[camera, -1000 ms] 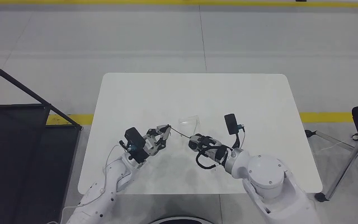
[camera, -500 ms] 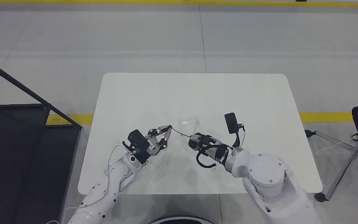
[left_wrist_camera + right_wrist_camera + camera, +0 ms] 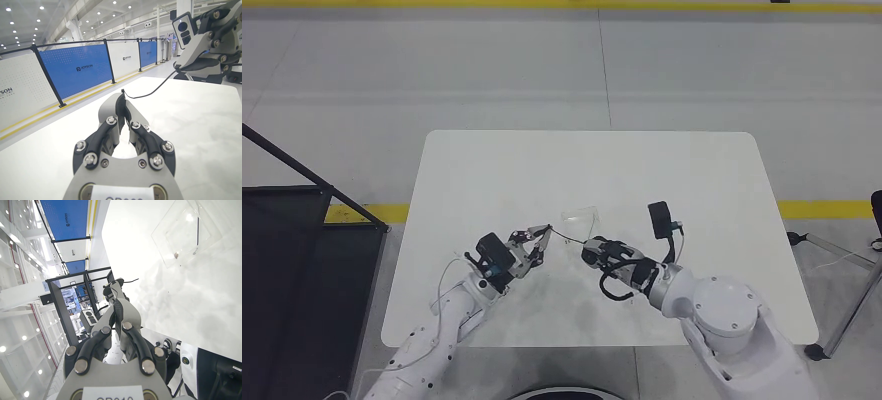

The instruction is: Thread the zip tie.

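Pinching one end each, the left gripper [image 3: 541,234] and the right gripper [image 3: 585,246] hold the zip tie [image 3: 562,237] over the table [image 3: 692,180], stretched from 9 o'clock to 3 o'clock between them.

White table [image 3: 692,180], rounded corners, top plain and matte. Clear shallow tray [image 3: 170,237] lies flat on it, about mid-table, set askew to table edges. Inside tray: black zip tie [image 3: 197,232] lying flat, small head at one end; brownish speck [image 3: 176,255] near tray's rim.
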Controlling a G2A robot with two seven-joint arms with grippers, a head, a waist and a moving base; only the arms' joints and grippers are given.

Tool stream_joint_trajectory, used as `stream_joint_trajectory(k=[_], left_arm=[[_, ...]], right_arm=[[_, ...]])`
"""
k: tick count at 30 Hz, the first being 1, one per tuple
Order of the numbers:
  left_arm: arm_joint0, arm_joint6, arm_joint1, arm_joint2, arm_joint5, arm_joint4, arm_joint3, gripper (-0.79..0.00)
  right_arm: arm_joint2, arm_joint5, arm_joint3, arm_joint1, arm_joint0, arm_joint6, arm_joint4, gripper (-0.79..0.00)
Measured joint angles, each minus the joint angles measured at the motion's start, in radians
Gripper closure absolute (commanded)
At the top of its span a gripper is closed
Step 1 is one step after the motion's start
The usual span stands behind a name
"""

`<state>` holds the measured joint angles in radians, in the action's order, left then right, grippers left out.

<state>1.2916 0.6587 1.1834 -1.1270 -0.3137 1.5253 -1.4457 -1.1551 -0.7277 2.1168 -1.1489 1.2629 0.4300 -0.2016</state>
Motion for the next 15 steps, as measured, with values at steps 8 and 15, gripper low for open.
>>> stream_joint_trajectory(k=[8,15], left_arm=[[0.002,0.006,0.001,0.002,0.005,0.022,0.005,0.000],[0.006,0.007,0.002,0.004,0.008,0.037,0.005,0.000]], right_arm=[[-0.013,0.018,0.003,0.001,0.015,-0.001,-0.016,0.000],[-0.025,0.037,0.007,0.002,0.032,-0.002,-0.030,0.000]])
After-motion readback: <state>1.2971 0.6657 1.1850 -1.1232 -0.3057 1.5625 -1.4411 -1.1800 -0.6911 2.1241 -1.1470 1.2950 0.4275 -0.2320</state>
